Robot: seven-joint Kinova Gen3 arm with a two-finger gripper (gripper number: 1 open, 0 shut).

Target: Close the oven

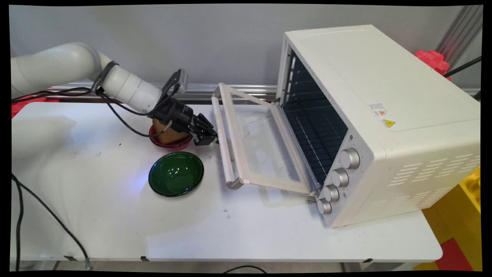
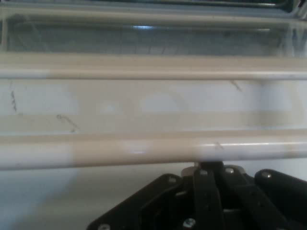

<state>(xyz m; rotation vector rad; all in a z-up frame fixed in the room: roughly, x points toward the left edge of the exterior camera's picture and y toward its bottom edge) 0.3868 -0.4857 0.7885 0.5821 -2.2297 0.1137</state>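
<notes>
My gripper [image 1: 212,139] is shut with nothing in it. Its tip rests against the white handle bar [image 1: 226,161] of the toaster oven's door [image 1: 265,150], which hangs open and slants up over the table. In the hand view the handle bar [image 2: 144,149] runs across the picture just above the joined fingertips [image 2: 211,167], with the door's glass [image 2: 144,43] beyond it. Right behind my wrist stands a red bowl [image 1: 173,144] holding a brown piece of bread [image 1: 168,135]. An empty green bowl [image 1: 176,174] sits just in front of the gripper.
The white toaster oven [image 1: 384,115] stands at the table's right, its dark inside with a wire rack [image 1: 315,134] open to the left and several knobs [image 1: 349,158] down its front. Black cables [image 1: 123,119] hang from the arm. Another cable [image 1: 46,211] crosses the table's left front.
</notes>
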